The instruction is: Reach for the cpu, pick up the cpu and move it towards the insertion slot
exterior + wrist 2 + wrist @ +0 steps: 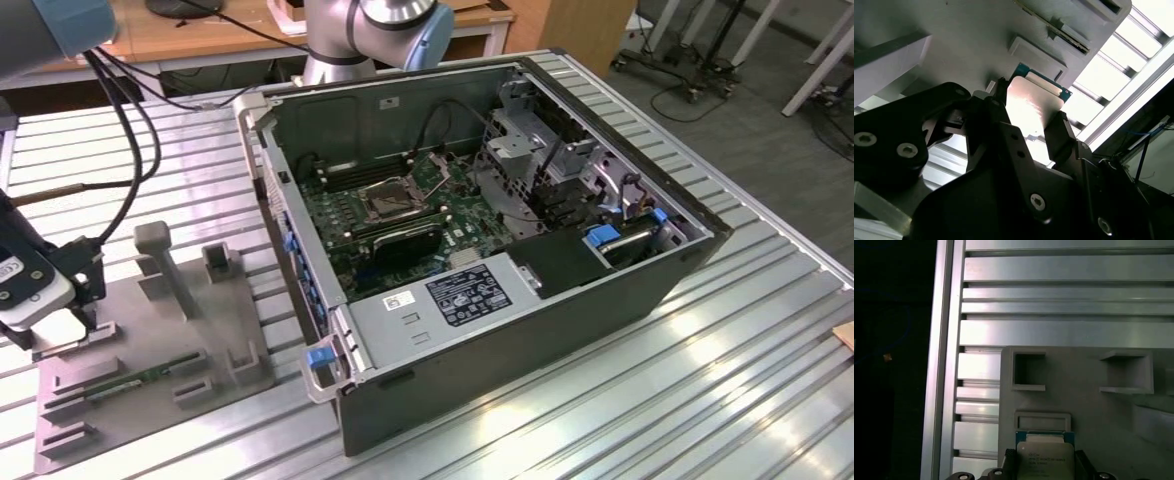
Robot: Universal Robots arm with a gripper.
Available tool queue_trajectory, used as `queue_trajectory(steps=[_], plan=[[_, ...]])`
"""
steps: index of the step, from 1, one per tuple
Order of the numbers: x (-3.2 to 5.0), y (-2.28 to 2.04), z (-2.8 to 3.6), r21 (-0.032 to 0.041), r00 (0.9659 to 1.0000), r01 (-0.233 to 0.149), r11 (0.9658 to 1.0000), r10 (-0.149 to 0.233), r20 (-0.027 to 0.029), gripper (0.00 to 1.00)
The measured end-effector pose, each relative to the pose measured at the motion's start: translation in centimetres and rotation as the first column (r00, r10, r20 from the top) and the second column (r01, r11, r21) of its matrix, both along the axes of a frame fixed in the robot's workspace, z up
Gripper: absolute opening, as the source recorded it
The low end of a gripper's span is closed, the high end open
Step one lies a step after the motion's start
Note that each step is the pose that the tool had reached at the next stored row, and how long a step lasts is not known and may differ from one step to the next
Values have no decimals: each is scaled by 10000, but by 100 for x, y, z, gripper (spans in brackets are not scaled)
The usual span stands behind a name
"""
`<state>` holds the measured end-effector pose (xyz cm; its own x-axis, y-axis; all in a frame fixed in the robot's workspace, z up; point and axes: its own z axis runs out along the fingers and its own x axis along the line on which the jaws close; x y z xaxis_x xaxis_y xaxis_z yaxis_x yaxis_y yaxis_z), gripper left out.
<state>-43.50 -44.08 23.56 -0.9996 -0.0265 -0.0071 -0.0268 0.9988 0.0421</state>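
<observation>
- Grip check: your gripper (1029, 114) is pinching the cpu (1045, 457). In both wrist views a dark finger (1064, 136) presses on each of two opposite edges, and the pale metal face sits bare between them.
- Chip position: it is in your fingers at the end of the grey tray (220, 340) on the exterior view's left, just beside an empty framed recess (1042, 420). I can't tell whether its underside is touching the tray.
- Direction that matters: the insertion slot (395, 204) lies well apart from you, off toward the exterior view's right. It is set into the green board inside the open computer case (641, 290).
- Between you and it: the rest of the tray with its upright posts (155, 250), then the case's near wall (278, 215). My read is that the path has to clear that rim before it can drop onto the board.
- Axis: the chip is not quite square, so there is a long side to line up. Its edges look parallel to the tray's edges.
- Nearby: the green memory stick (144, 377) stands on its edge in the tray's holders, apart from your fingers.
</observation>
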Motion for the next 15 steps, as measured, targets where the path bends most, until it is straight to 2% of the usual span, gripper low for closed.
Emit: queue_trajectory(steps=[3,15], plan=[[0,0,31,0,10000,-1,10000,1,0,54],[0,0,41,0,10000,0,10000,0,1,54]])
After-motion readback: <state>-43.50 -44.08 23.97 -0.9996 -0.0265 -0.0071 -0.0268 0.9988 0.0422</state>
